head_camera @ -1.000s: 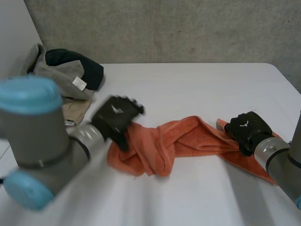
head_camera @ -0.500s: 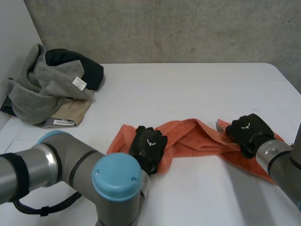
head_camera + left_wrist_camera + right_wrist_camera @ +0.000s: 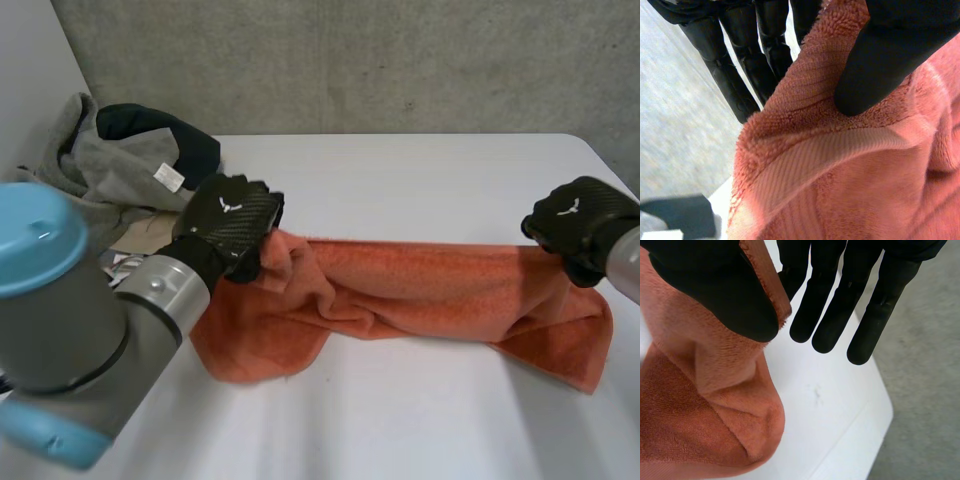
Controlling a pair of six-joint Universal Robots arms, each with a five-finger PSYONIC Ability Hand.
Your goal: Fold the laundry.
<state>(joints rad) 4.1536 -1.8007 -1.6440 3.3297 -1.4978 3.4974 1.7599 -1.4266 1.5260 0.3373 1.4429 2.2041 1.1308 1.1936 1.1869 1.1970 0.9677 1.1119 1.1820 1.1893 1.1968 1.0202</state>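
Note:
An orange towel (image 3: 420, 290) hangs stretched between my two hands above the white table (image 3: 420, 180), its lower edge sagging onto the table. My left hand (image 3: 232, 225) holds the towel's left top end; in the left wrist view the thumb (image 3: 880, 65) presses the terry cloth (image 3: 840, 170) against the fingers (image 3: 740, 65). My right hand (image 3: 578, 225) holds the right top end. In the right wrist view its thumb (image 3: 720, 295) pins the towel's hem (image 3: 705, 390) against the fingers (image 3: 825, 300).
A heap of grey, dark and beige clothes (image 3: 120, 170) lies at the table's far left, just behind my left hand. A concrete wall (image 3: 350, 60) stands behind the table. The table's right edge (image 3: 855, 440) runs beyond my right hand.
My left hand came down on the bunched towel, closed on its left end and lifted it left. The right hand rose and moved right, pulling the towel out straight.

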